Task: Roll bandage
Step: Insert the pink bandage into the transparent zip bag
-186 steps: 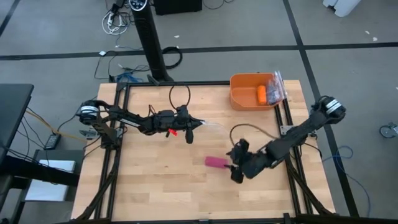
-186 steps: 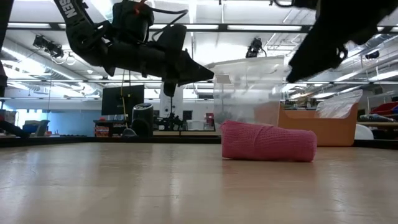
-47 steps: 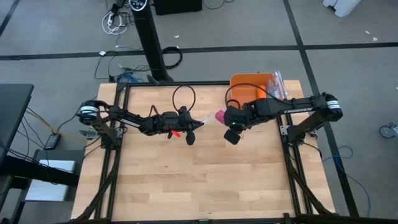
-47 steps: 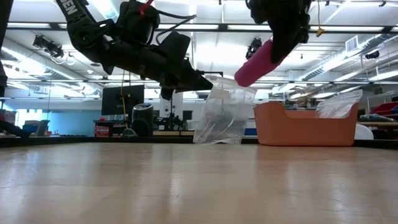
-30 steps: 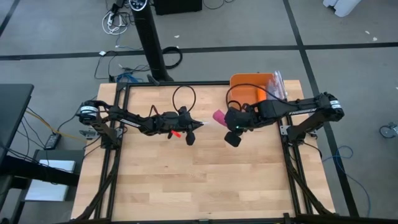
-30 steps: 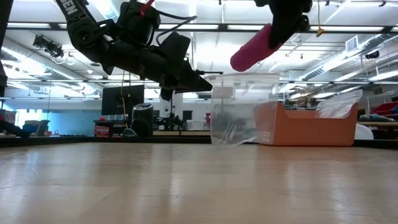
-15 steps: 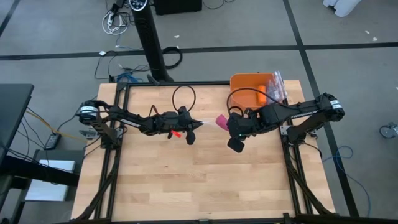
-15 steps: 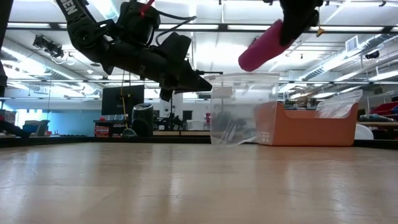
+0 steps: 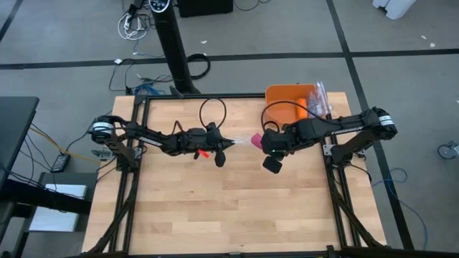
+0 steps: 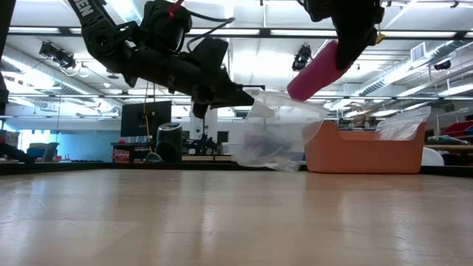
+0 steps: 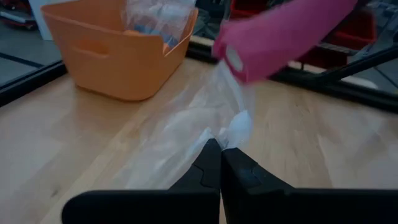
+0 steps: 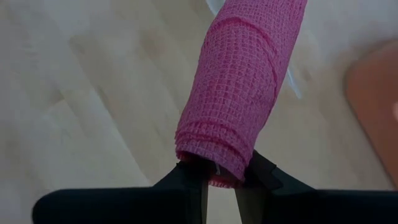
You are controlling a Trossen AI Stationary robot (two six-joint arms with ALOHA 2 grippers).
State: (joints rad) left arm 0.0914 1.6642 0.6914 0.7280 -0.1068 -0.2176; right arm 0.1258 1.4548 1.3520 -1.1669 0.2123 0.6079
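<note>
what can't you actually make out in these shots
- High view: most of the bandage, hidden under the right tool; only a pink end shows.
- Low view: the right tool's upper part, cut off by the top edge.
- Left wrist view: whether the bandage has entered the clear bag pinched by the left tool; the bandage is blurred.
- Orange bin: its contents are too small.
</note>
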